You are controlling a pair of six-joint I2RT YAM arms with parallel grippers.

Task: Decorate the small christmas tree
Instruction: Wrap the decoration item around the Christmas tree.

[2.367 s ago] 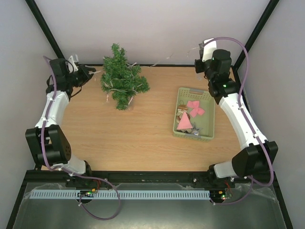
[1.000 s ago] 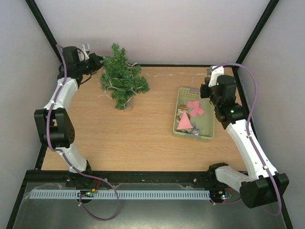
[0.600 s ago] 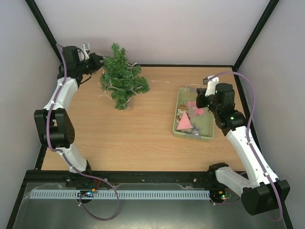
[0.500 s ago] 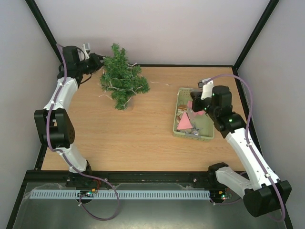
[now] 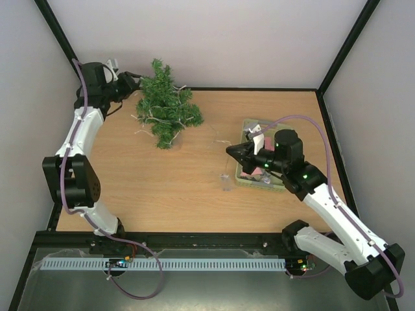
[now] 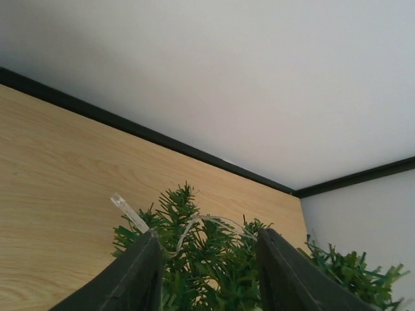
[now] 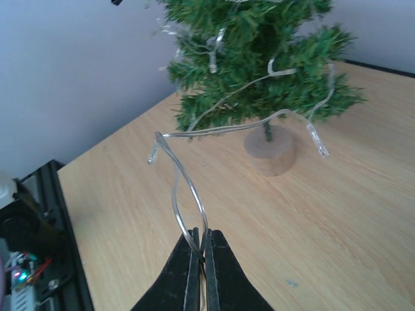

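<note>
The right gripper (image 7: pixel 200 241) has its fingers pressed together on a loop of the clear light string (image 7: pixel 316 140). The string rises from the fingertips and runs ahead to the small christmas tree (image 7: pixel 259 58), which stands upright on its wooden base (image 7: pixel 269 152) beyond them and slightly to the right. The left gripper (image 6: pixel 209 238) has its fingers (image 6: pixel 139 275) spread, with the tree's upper needles between them and one bulb just outside the left finger. Nothing is pinched there.

The step appears to be laying the loose string onto the branches. To do it well, the right arm should carry the pinched wire upward and toward the needles with some slack in it, because a taut wire would likely drag or tip the light tree. Closing the left fingers gently on the top would steady it. The wire should be let go only once it sits among the needles.
</note>
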